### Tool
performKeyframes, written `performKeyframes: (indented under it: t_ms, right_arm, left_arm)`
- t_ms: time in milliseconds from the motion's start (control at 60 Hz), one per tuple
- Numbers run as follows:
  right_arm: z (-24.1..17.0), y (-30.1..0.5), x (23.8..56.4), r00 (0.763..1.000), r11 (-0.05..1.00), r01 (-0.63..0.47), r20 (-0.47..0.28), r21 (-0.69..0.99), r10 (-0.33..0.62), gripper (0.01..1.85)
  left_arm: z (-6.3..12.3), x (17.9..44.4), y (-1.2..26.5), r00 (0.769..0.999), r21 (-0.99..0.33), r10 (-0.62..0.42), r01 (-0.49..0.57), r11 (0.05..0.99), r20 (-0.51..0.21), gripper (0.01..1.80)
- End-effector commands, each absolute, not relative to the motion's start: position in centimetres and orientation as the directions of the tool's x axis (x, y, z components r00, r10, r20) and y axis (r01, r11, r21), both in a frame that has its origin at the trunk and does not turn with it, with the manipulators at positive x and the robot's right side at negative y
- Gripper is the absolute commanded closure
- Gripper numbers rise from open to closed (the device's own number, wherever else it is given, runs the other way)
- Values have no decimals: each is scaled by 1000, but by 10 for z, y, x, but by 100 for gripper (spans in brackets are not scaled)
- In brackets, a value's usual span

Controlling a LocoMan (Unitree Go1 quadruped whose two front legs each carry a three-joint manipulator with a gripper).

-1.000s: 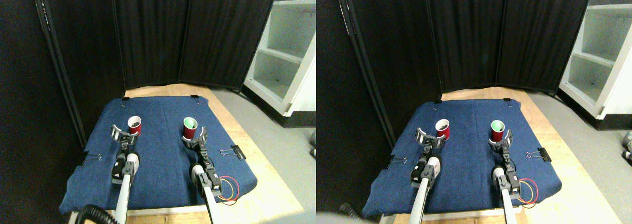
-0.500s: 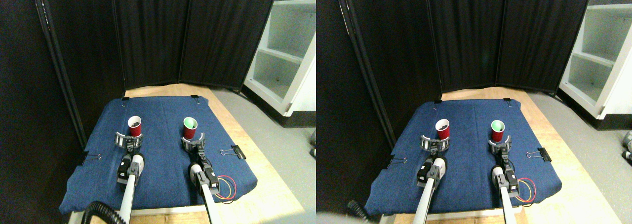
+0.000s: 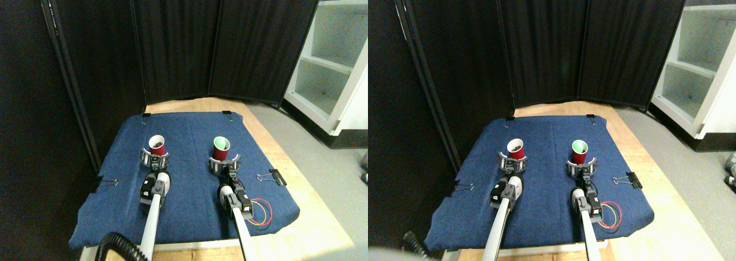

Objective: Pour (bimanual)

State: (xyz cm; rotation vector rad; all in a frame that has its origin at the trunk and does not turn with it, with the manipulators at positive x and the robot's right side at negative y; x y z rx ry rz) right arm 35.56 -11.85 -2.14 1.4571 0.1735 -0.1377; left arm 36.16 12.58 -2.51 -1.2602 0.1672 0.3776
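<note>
left red cup (image 3: pixel 156 145) with dark contents is ringed at its base by the left gripper (image 3: pixel 153 158); right red cup (image 3: pixel 221 148) likewise by the right gripper (image 3: pixel 222 164); jaw closure cannot be told; both stand upright on the blue cloth (image 3: pixel 190 186) over the counter (image 3: pixel 299 175).

- Bare blue cloth (image 3: pixel 187 157) lies open between the left gripper (image 3: pixel 154 157) and right gripper (image 3: pixel 221 163).
- A binder clip (image 3: pixel 276 176) sits right of the right gripper's jaws.
</note>
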Motion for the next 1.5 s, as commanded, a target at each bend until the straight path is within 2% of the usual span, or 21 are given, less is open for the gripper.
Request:
performKeyframes:
  t_ms: [17, 83, 150, 217, 300, 350, 483, 567, 717, 800, 850, 950, 1017, 1167, 1367, 1467, 1500]
  right_arm:
    - [-20, -119, 361, 985, 79, 174, -175, 982, 4, 77]
    - [-20, -119, 364, 983, 72, 181, -182, 981, -3, 79]
    - [-20, -119, 367, 983, 73, 182, -182, 981, -5, 82]
    - [-21, -118, 370, 983, 51, 184, -184, 982, -4, 86]
    - [-22, -118, 373, 983, 57, 185, -185, 981, 0, 86]
    - [-22, -118, 376, 980, 60, 197, -196, 979, -11, 83]
    - [-24, -117, 381, 981, 63, 194, -193, 979, -17, 82]
    - [-25, -118, 383, 981, 59, 196, -195, 979, -17, 78]
    - [-24, -121, 385, 978, 36, 207, -207, 978, -22, 70]
    - [-24, -122, 385, 978, 50, 209, -208, 977, -32, 72]
    - [-25, -123, 385, 978, 48, 209, -207, 977, -34, 75]
    - [-25, -124, 385, 977, 49, 213, -211, 976, -33, 74]
    - [-25, -125, 385, 976, 43, 217, -216, 975, -30, 69]
    - [-26, -124, 386, 976, 19, 219, -218, 976, -19, 70]
    - [-25, -123, 384, 974, 28, 226, -225, 974, -22, 69]
    - [-25, -124, 385, 976, 34, 217, -216, 976, -24, 86]
    - [-24, -124, 386, 976, 31, 218, -218, 975, -27, 85]
  left_arm:
    - [-19, 367, 125, 939, -913, 195, -327, 243, -284, 70]
    - [-20, 370, 127, 938, -913, 195, -329, 242, -287, 63]
    - [-20, 372, 127, 937, -912, 196, -331, 244, -288, 65]
    - [-21, 373, 128, 937, -912, 201, -330, 245, -285, 76]
    - [-22, 375, 128, 938, -910, 201, -329, 251, -283, 72]
    - [-22, 377, 128, 938, -918, 206, -323, 232, -278, 67]
    - [-25, 382, 129, 936, -924, 194, -331, 191, -295, 78]
    - [-27, 387, 129, 937, -929, 169, -333, 159, -307, 70]
    - [-29, 392, 127, 940, -935, 151, -326, 137, -305, 65]
    - [-30, 394, 125, 939, -938, 151, -328, 116, -310, 61]
    - [-33, 395, 125, 936, -938, 146, -335, 93, -319, 69]
    - [-38, 396, 125, 935, -935, 140, -340, 97, -325, 74]
    - [-42, 398, 126, 935, -934, 133, -342, 99, -328, 69]
    - [-47, 400, 125, 930, -930, 146, -353, 103, -337, 60]
    - [-49, 401, 127, 933, -931, 133, -350, 102, -336, 66]
    - [-47, 401, 128, 931, -928, 136, -354, 117, -338, 67]
    - [-46, 401, 128, 931, -928, 144, -352, 121, -334, 69]
